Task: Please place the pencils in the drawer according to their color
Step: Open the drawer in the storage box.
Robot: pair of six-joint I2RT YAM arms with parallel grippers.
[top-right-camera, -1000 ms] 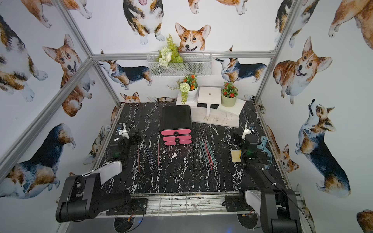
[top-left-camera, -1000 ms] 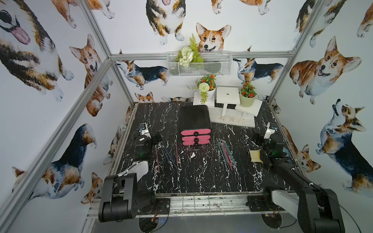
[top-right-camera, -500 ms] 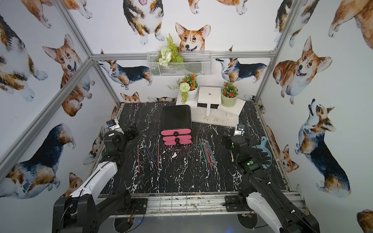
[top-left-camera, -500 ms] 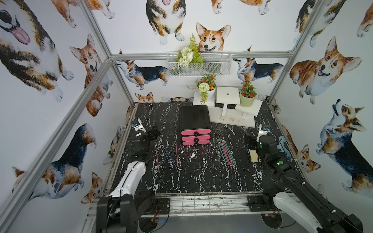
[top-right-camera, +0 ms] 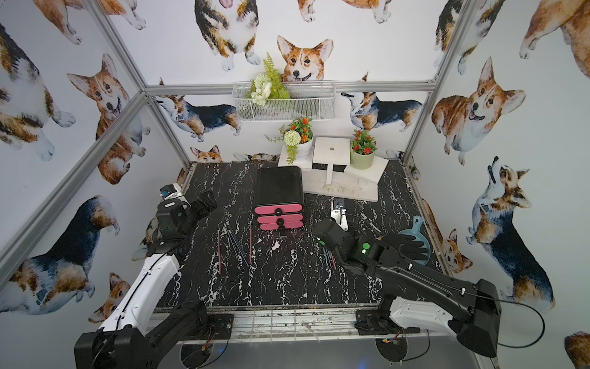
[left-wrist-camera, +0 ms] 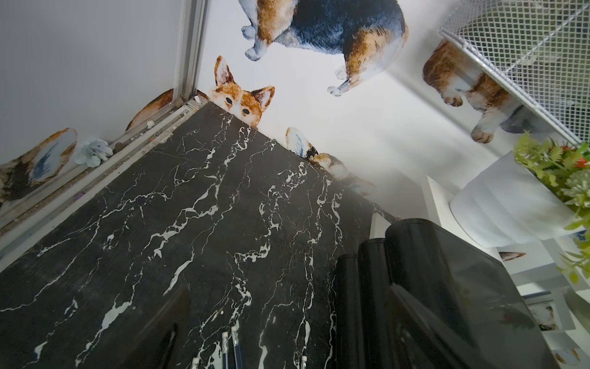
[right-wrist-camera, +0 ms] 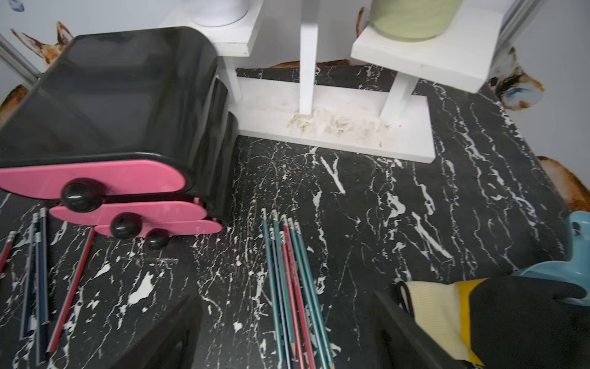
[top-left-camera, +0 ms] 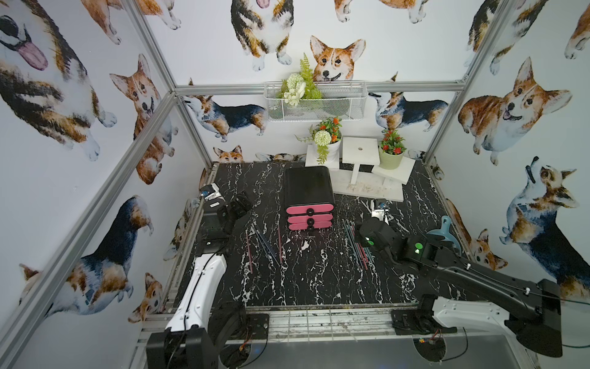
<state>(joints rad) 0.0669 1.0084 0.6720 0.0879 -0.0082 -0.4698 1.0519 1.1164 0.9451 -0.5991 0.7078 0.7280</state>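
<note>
Corgi-print walls close in a black marble desk (top-left-camera: 319, 281), and I see all of it in both top views. A black drawer unit (top-left-camera: 309, 211) with three stepped pink fronts and black knobs stands mid-desk towards the back.

The pencils are thin, long sticks with silver ferrules and small erasers, and all of them lie flat on the desk. On my right, a tight cluster (right-wrist-camera: 293, 281) lies side by side, mostly green and red with a dark one among them. Their eraser ends point towards the drawers. On my left, a looser group (top-left-camera: 265, 239) has dark blue pencils between two red ones.

My right arm stretches low from the front rail across to the cluster. The right gripper (right-wrist-camera: 287, 297) hangs over the pencils' sharpened ends with its fingers spread wide on either side, gripping nothing. A black glove (right-wrist-camera: 510, 319) with a yellow cuff lies just beside it on a blue scoop (top-left-camera: 443, 233).

My left arm reaches up along the desk's left edge. The left gripper (top-left-camera: 241, 204) is raised, released and empty, and angled towards the drawer unit's side.
</note>
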